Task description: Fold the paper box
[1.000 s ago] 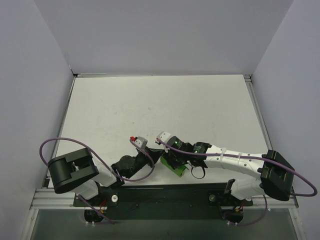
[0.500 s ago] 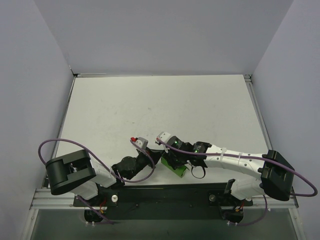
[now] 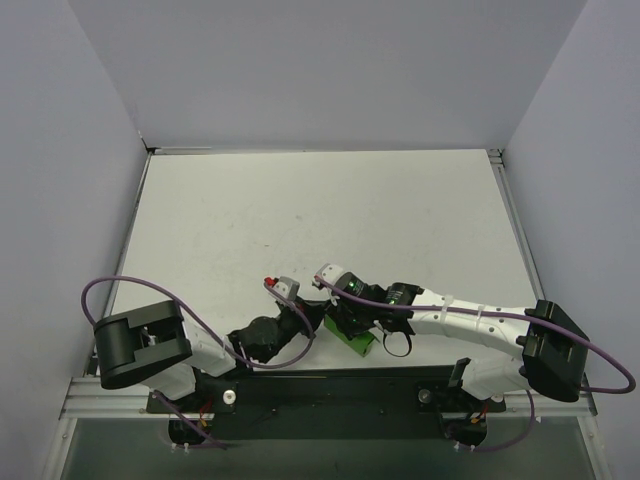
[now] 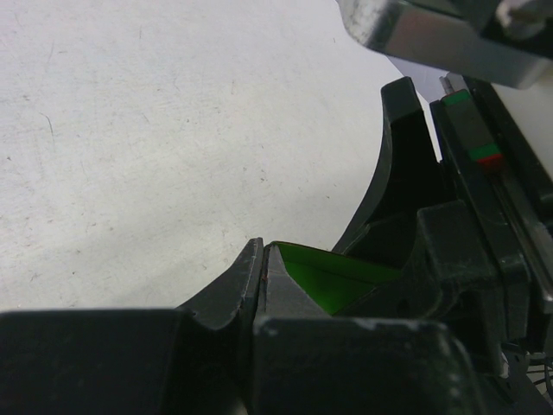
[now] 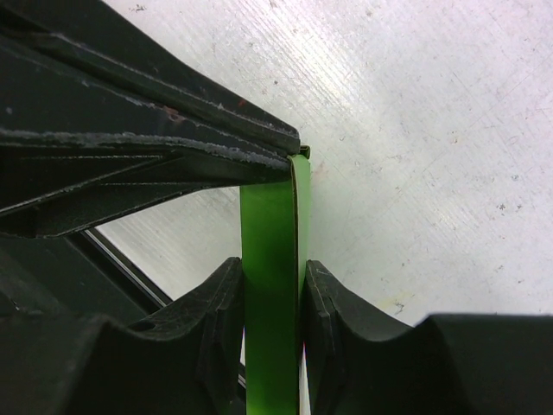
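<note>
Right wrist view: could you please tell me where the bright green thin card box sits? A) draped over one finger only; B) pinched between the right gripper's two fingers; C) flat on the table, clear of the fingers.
B: the bright green thin card box stands edge-on between the right gripper's black fingers, both touching it.
</note>
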